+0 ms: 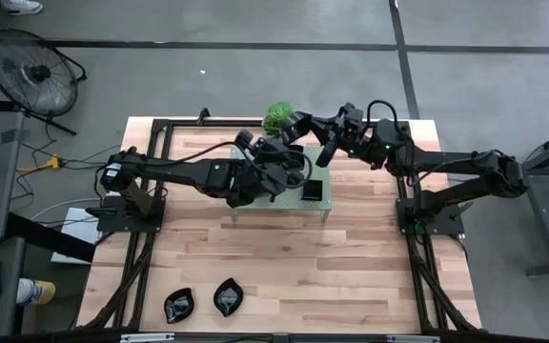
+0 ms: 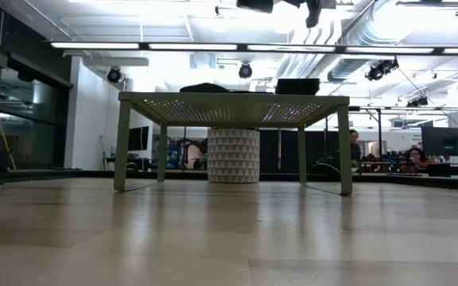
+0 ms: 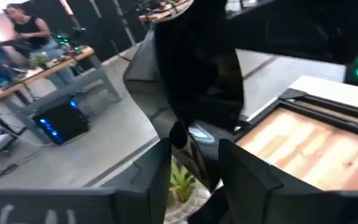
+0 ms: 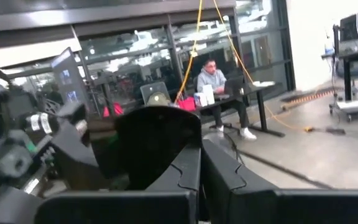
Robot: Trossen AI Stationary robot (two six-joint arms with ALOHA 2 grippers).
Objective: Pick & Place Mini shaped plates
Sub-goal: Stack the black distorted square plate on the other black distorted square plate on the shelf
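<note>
Both arms meet high above the pale green perforated rack (image 1: 279, 195) that stands at the far middle of the wooden bench (image 1: 284, 257). The right claw (image 4: 199, 163) is clenched on a mini black plate (image 4: 157, 140) — in its wrist view the two fingers pinch the dark dish's near rim, and the dish stands up in front of them. In the high view that right claw (image 1: 327, 152) hangs over the rack's far right part, just beside the small green potted plant (image 1: 277, 116).

The left claw (image 3: 194, 168) sits close opposite, its fingers (image 3: 157, 171) parted, with a dark plate (image 3: 197, 74) rising just beyond them and a narrow gap showing on either side — released, as far as this view shows. In the high view the left claw (image 1: 289, 162) is over the rack's middle.

A square black plate (image 1: 311, 191) rests on the rack's right side. Two more black plates lie at the bench's near left edge — a wavy-edged one (image 1: 178, 305) and a leaf-like one (image 1: 227, 296), near each other but apart.

From the low view, the rack (image 2: 233, 102) stands on four legs with dark plates (image 2: 297, 86) on top, and the plant's patterned white pot (image 2: 233, 156) behind it.
</note>
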